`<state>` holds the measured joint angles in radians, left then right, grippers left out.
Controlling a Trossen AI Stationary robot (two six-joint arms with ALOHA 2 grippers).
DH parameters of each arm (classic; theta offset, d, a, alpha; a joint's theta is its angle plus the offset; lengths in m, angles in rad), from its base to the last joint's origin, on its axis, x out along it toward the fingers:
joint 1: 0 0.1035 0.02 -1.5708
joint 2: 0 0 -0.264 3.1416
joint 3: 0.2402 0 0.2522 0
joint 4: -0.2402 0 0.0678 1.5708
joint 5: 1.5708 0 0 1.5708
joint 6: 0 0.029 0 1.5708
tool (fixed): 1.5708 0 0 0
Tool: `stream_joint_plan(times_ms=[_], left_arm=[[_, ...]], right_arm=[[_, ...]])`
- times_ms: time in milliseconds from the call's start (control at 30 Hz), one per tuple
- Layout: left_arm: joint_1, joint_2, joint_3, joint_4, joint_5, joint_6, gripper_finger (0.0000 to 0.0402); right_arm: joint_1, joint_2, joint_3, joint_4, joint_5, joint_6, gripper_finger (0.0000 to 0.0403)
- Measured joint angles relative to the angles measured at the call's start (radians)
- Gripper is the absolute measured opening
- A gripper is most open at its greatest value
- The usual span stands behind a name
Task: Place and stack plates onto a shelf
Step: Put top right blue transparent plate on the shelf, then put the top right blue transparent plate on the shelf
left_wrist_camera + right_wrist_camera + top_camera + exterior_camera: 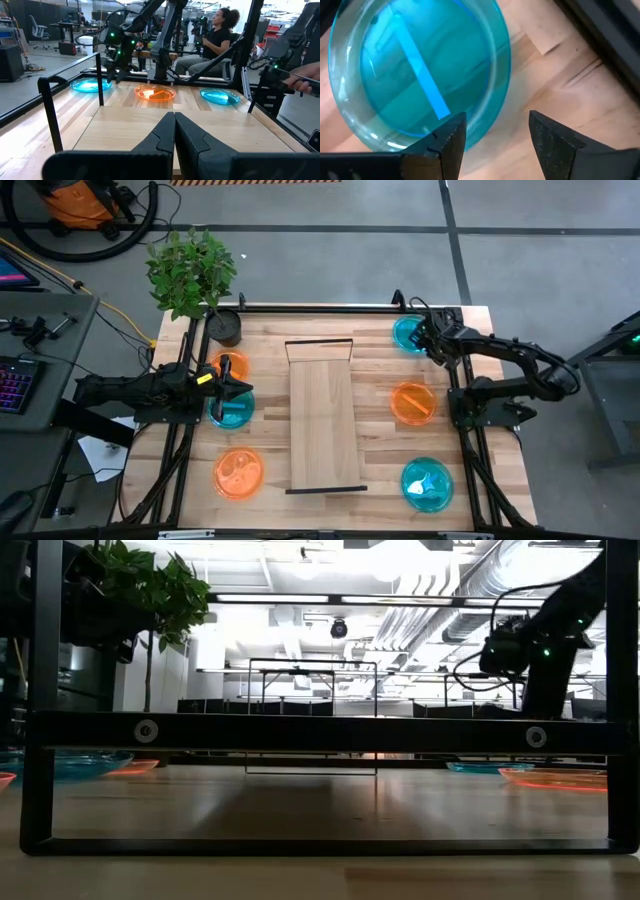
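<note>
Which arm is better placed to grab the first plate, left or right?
Right, probably. The right end effector is open, hanging over the rim of the round translucent teal plastic plate at the far right corner. The left end effector is shut over the left-side plates, aimed across the long light-wood shelf.

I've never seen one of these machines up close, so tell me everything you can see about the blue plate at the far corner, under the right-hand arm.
The teal plate is small, round and see-through, apparently plastic, with a raised rim and a lighter blue stripe across its middle. It lies flat on the striped wooden tabletop, near the far right corner. The right gripper hangs just above its edge, open, one finger over the rim, one off it. Contact cannot be told.
</note>
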<state>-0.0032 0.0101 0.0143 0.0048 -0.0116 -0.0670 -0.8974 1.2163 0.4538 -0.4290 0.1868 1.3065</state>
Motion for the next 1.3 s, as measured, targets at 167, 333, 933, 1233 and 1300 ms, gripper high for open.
stream_joint_plan(times_ms=[167,333,933,1233,1300], left_arm=[[0.000,0.000,0.000,0.000,0.000,0.000,0.0000],[0.000,0.000,0.000,0.000,0.000,0.000,0.0000],[0.000,0.000,0.000,0.000,0.000,0.000,0.0000],[0.000,0.000,0.000,0.000,0.000,0.000,0.0000],[0.000,0.000,0.000,0.000,0.000,0.000,0.0000]], right_arm=[[0.000,-0.003,-0.054,0.117,0.014,0.052,0.0197],[-0.003,-0.003,-0.081,0.178,0.047,0.090,0.0192],[-0.026,-0.110,-0.098,0.209,-0.035,-0.119,0.0003],[-0.016,-0.443,-0.098,-0.043,-0.132,-0.259,0.0000],[-0.016,-0.506,-0.098,-0.077,-0.153,-0.260,0.0000]])
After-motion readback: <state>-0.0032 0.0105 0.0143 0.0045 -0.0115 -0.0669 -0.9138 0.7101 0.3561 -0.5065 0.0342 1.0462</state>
